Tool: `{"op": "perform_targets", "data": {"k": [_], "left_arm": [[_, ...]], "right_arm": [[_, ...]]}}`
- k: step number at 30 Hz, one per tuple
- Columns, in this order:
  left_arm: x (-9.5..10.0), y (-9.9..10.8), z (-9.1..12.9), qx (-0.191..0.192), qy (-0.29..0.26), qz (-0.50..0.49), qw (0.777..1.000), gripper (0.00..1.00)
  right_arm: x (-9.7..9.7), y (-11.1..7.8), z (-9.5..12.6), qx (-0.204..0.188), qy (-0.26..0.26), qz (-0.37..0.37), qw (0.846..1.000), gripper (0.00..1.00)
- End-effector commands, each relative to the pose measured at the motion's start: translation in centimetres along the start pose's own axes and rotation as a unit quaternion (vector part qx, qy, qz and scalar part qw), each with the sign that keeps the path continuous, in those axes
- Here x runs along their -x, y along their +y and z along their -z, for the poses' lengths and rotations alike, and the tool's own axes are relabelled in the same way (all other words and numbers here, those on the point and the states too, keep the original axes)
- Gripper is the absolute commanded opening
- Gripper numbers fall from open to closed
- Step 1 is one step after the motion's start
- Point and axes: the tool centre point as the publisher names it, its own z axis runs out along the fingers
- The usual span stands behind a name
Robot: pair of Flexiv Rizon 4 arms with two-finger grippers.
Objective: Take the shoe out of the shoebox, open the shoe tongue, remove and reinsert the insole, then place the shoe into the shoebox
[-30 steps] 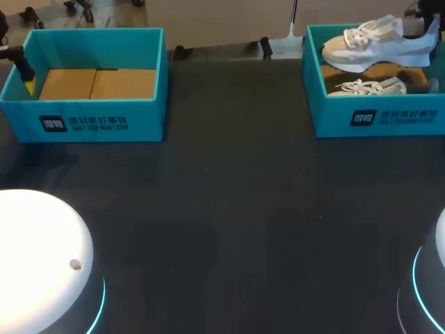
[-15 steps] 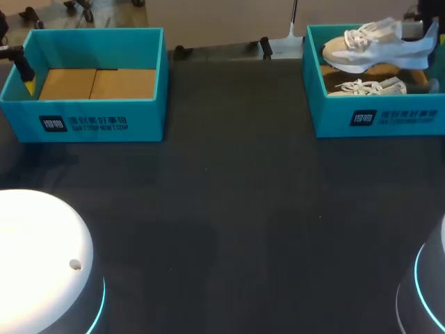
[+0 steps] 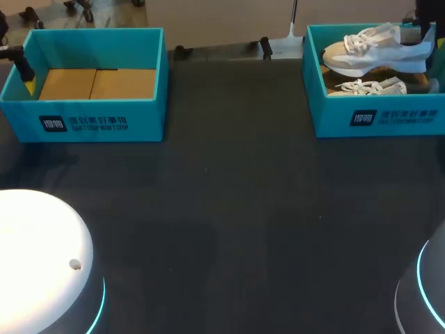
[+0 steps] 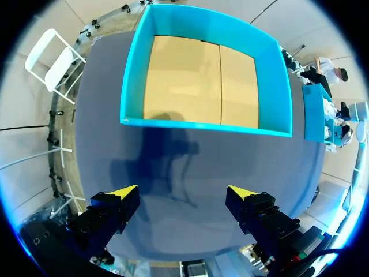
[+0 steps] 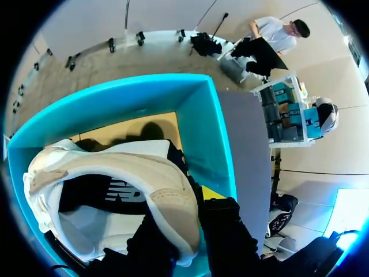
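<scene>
Teal cardboard shoebox with black print on its front wall [image 3: 379, 118] stands at the far right of the dark grey bench [image 3: 229, 209]. A white and beige lace-up sneaker [image 3: 372, 50] is raised above this shoebox, sole clear of the box floor. It sits roughly level, toe toward the bench's middle and heel toward the right edge.

The right tool [image 5: 193, 210] is clamped on the sneaker at the heel. In the right wrist view a black finger presses on each side of the heel collar, and one yellow tip shows just beside the heel, next to the box's side wall.

A second white lace-up sneaker [image 3: 368, 88] lies on the floor of the same shoebox, beneath the raised one and close to the front wall. A strip of brown cardboard floor is visible behind it.

A second teal cardboard box of the same pattern [image 3: 104, 122] stands at the far left of the bench, well apart from the first. Its top is open, and its brown cardboard floor [image 3: 97, 83] shows a seam down the middle.

The left tool [image 4: 183, 191] hangs in front of the long front wall of that box, over bare bench. Its fingers stand wide apart, with the bench surface showing between them, and it touches neither the box nor the bench. Its shadow falls on the bench ahead of it and reaches the box wall.

A white domed arm base with a cyan light ring [image 3: 42, 257] occupies the near left corner in the head view
</scene>
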Motion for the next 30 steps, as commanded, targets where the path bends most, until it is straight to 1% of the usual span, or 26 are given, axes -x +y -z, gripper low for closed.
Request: {"op": "perform_targets", "data": {"k": [1, 6, 18, 30], "left_arm": [[0.0, 0.0, 0.1, 0.000, -0.001, 0.000, 1.000, 1.00], [0.0, 0.0, 0.1, 0.000, -0.001, 0.000, 1.000, 1.00], [0.0, 0.0, 0.1, 0.000, -0.001, 0.000, 1.000, 1.00], [0.0, 0.0, 0.1, 0.000, -0.001, 0.000, 1.000, 1.00]], "right_arm": [[-0.3, 1.0, -1.0, -0.014, -0.001, 0.001, 1.000, 0.00], [-0.5, 0.8, -1.8, -0.018, 0.002, 0.006, 1.000, 0.00], [-1.4, 1.2, -3.9, -0.018, 0.012, 0.021, 1.000, 0.00], [-2.3, 1.3, -5.5, -0.019, 0.015, 0.024, 0.999, 0.00]]}}
